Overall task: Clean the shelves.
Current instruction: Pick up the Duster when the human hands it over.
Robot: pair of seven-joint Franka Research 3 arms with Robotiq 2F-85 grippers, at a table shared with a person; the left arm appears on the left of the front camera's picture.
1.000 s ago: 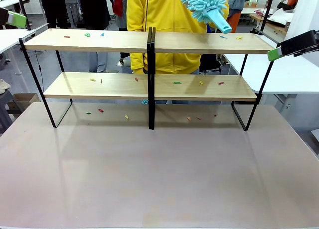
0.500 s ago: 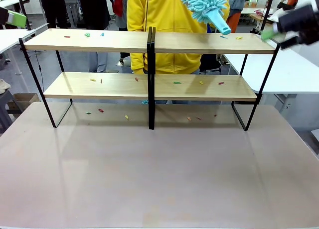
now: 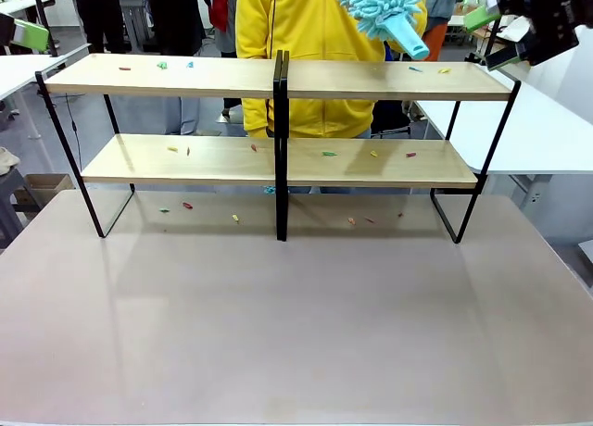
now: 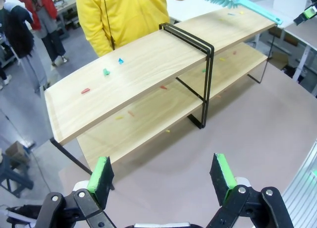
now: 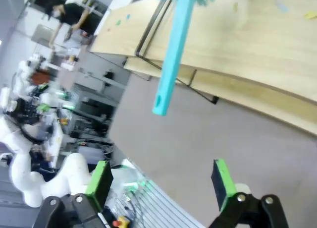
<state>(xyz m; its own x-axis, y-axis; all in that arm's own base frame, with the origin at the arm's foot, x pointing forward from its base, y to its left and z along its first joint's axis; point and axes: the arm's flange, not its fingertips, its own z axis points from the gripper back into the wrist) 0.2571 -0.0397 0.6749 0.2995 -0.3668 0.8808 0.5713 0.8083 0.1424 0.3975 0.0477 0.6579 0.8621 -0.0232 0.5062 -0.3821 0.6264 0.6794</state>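
Note:
The shelves (image 3: 371, 79) are two light-wood boards in a black frame with a centre post (image 3: 281, 139), standing at the far side of the grey table. Small coloured scraps (image 3: 162, 65) lie on both boards and on the table beneath. A person in yellow holds a turquoise fluffy duster (image 3: 380, 5) above the top board's right half, handle end (image 5: 161, 109) pointing at my right gripper (image 3: 493, 37). That gripper (image 5: 161, 183) is open, just short of the handle and apart from it. My left gripper (image 4: 162, 173) is open, high off the shelves' left end (image 4: 64, 114).
White tables stand at the left (image 3: 18, 69) and right (image 3: 547, 139) of the rack. The grey table top (image 3: 296, 333) spreads wide in front of the shelves. Other people stand in the background behind the person in yellow.
My right gripper has risen from beside the top board's right end and moved left towards the duster's handle. The duster and the left gripper have hardly moved.

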